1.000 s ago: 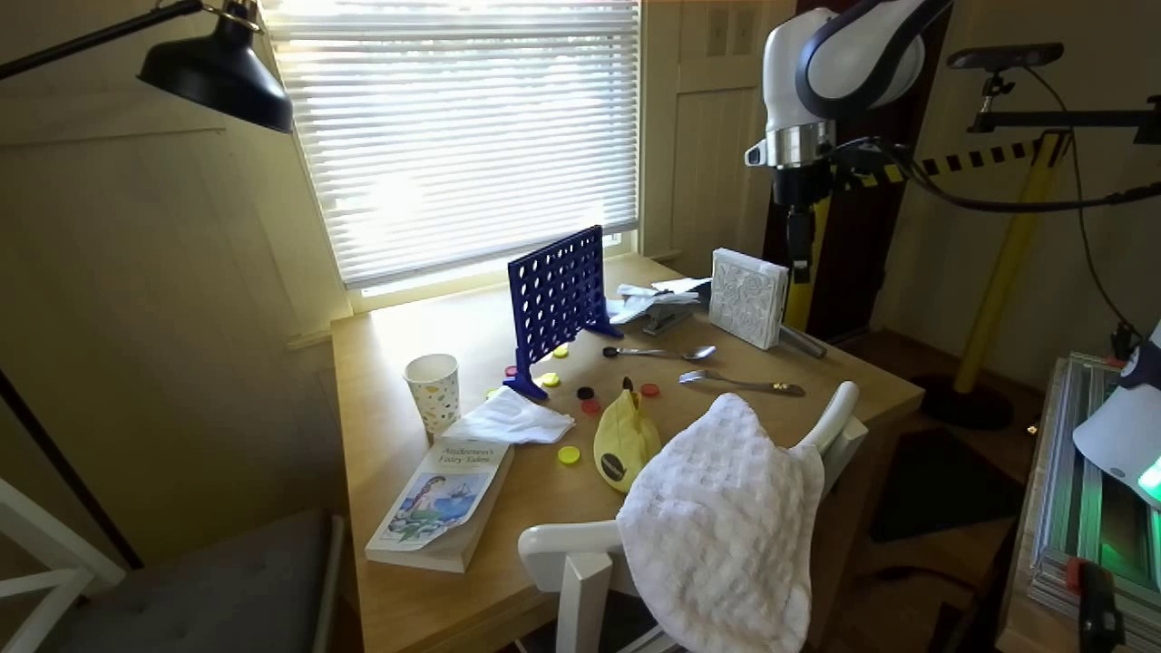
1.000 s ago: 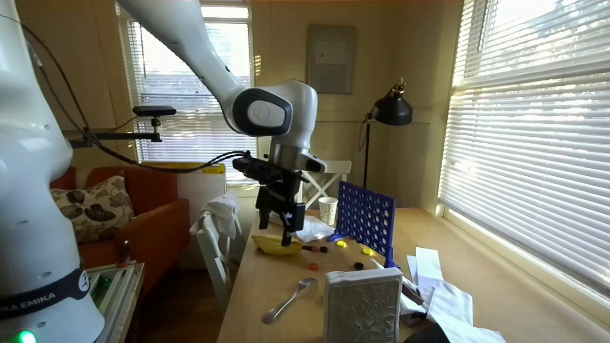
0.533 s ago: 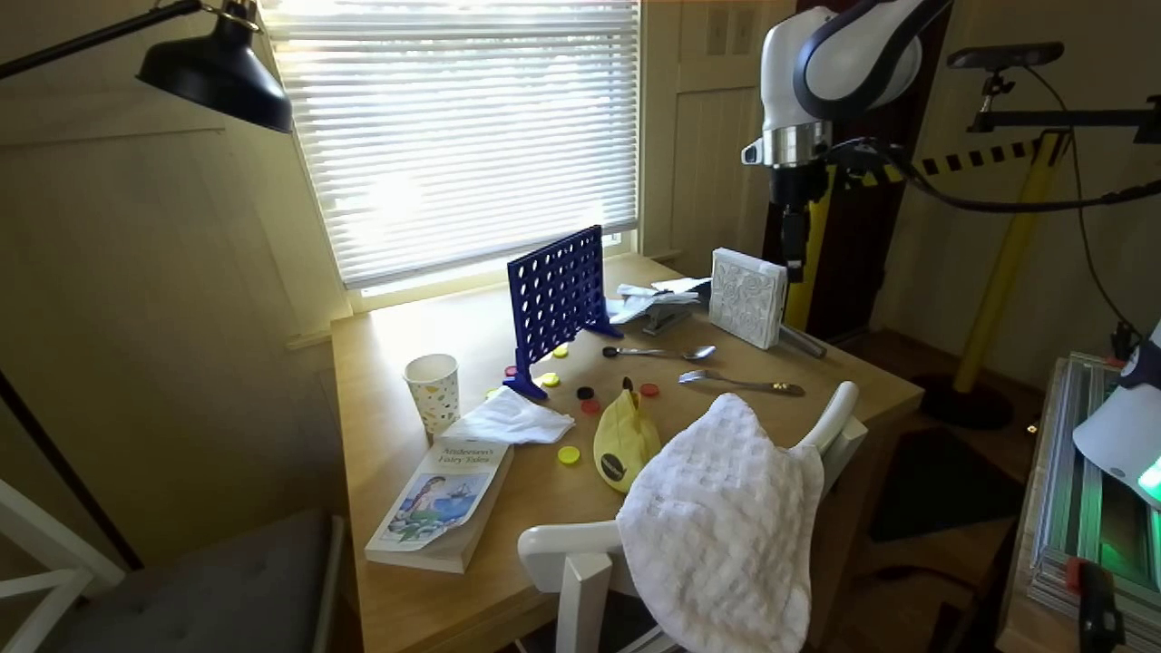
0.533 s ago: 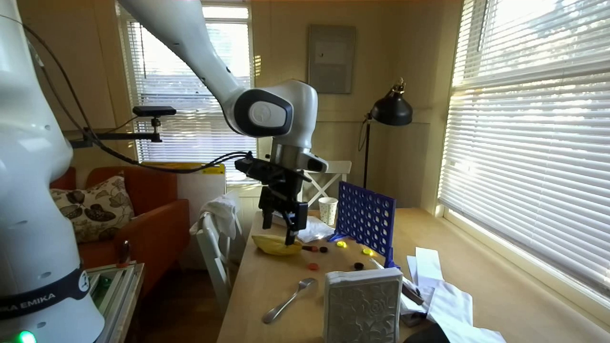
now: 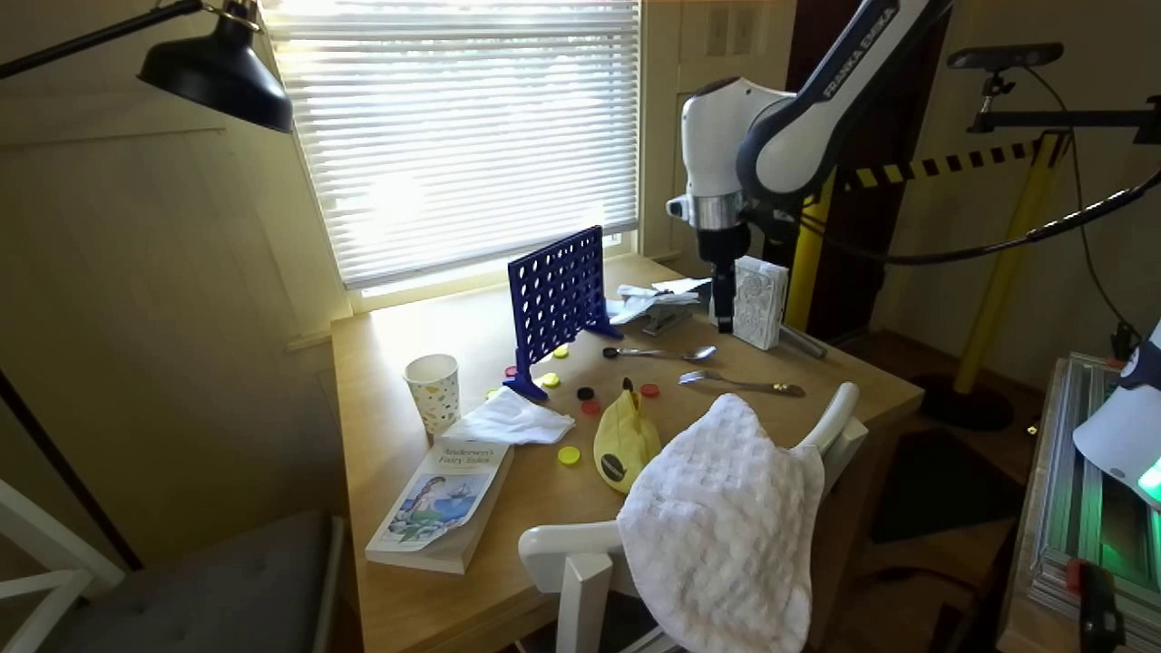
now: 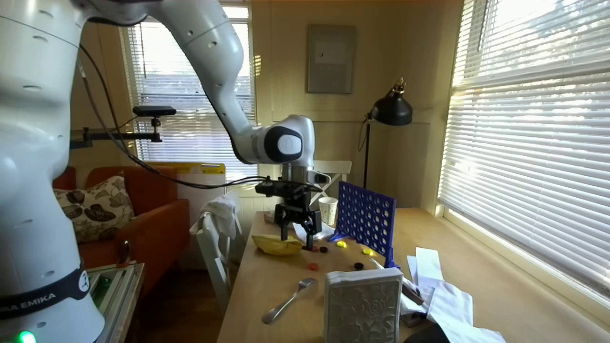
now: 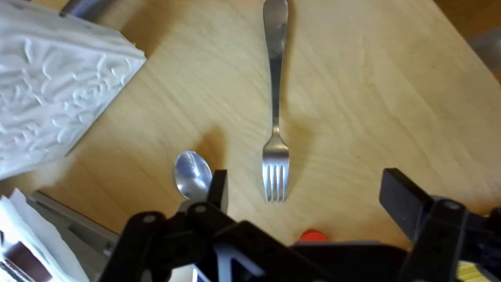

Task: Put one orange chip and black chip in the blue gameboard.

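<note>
We have hand [image 7: 305,194] over worktop [image 7: 352,98] — jaws wide apart, empty, presumably set for picking. Orange-red chip [image 5: 590,409] and black chip [image 5: 586,393] lie close together near blue gameboard [image 6: 364,218], stood upright — likely for filling from above.

In an exterior view, cup [image 5: 432,390] at left edge of surface [image 5: 435,317], book [image 5: 442,503] nearer, napkin [image 5: 512,419] to cup's right. Gameboard [image 5: 556,297] standing just beyond napkin, loose chips [image 5: 550,380] around its near foot. Banana [image 5: 626,443] right of napkin; single chip [image 5: 569,455] just left of it. Chip pair [image 5: 586,394] between gameboard and banana; another chip [image 5: 649,390] just right of banana's tip. Spoon [image 5: 667,353] right of gameboard, end chip [image 5: 609,352] at its left; fork [image 5: 742,382] nearer. Papers [image 5: 660,292] far right, box [image 5: 760,304] beside them, hand [image 5: 723,325] above surface, near side of box. Towel [image 5: 726,526] over chair [image 5: 571,540], near right.
</note>
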You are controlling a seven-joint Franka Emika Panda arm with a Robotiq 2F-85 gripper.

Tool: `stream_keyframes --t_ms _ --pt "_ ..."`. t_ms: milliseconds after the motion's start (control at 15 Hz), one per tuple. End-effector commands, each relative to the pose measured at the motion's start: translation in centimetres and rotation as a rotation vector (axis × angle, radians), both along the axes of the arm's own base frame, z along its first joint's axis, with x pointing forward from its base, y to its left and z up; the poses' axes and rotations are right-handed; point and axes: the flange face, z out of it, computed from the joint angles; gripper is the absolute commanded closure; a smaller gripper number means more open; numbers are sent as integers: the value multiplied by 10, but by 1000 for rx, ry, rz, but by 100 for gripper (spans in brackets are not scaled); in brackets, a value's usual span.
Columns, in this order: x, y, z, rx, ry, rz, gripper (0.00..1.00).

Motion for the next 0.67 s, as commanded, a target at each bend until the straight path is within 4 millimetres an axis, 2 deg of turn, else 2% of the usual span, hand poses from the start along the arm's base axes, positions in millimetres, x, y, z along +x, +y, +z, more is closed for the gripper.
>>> stream_keyframes --t_ms 0,333,467,533,600 --pt "48 35 -41 -61 -2 92 0" --pt "87 38 -83 15 23 81 0" --pt "85 43 -92 78 102 155 0" --pt "76 38 -83 17 42 112 0" --pt "77 40 -90 37 67 131 0"
